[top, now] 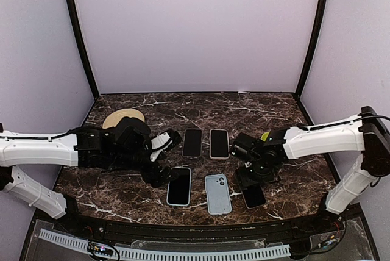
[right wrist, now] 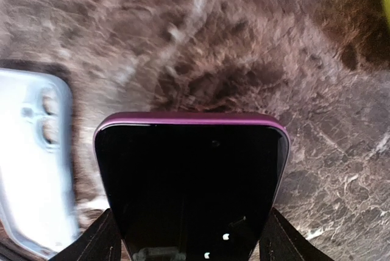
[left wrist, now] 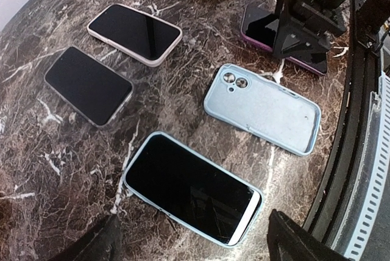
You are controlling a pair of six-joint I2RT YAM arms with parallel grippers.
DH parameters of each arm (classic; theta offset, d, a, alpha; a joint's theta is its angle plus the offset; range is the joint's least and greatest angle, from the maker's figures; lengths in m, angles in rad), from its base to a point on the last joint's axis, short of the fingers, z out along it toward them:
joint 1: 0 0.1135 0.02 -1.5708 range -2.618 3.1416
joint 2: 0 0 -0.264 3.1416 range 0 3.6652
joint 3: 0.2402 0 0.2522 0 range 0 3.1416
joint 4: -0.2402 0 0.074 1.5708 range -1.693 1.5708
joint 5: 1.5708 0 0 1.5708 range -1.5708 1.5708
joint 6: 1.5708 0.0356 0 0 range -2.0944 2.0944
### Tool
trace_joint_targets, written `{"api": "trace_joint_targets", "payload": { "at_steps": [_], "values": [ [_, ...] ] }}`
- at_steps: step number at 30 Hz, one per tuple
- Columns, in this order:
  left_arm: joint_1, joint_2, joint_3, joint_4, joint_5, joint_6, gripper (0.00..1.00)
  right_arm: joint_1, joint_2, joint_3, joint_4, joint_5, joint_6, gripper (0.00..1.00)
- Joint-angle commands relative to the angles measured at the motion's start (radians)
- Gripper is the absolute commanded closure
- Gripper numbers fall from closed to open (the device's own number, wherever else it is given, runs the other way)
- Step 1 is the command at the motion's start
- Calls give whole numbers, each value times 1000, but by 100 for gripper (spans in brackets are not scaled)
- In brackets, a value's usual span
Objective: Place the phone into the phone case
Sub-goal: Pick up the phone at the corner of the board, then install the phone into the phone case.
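Jaws of left gripper (left wrist: 195,247): spread wide, empty, beside blue-edged phone (left wrist: 192,188).
Phone case (left wrist: 263,108): pale blue, empty, flat on marble table (left wrist: 55,169), between both phones.
Purple phone (right wrist: 192,182): tilted, far end raised, just right of case.
Right gripper (right wrist: 189,236): fingers flank purple phone; grip unclear.

Landmark: empty blue case (top: 217,194). Left: blue-cased phone (top: 178,186), narrow gap between. Right: purple-cased phone (top: 254,198) under right gripper (top: 250,183), blocked. Behind: bare marble strip (top: 210,166).

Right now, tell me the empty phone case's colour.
Light blue; the left wrist view shows the case best.
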Motion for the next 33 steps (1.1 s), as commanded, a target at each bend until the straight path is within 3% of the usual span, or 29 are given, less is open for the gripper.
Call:
{"api": "trace_joint_targets", "payload": {
  "at_steps": [1,6,11,15,22,33],
  "values": [
    [3,10,-25,11,-13,-27,16,92,-90,65,78,189,171,62],
    [3,-16,-69,63,-5,-38,16,217,-76,88,123,366,340,65],
    [3,-44,-97,103,-25,-57,15,321,-12,142,136,508,470,77],
    [3,-67,-114,125,-18,-64,14,356,79,213,109,502,481,80],
    [3,-96,-135,147,-21,-66,11,398,208,316,-10,489,510,94],
    [3,-102,-137,148,-18,-65,11,400,254,323,-1,462,420,99]
  ]
}}
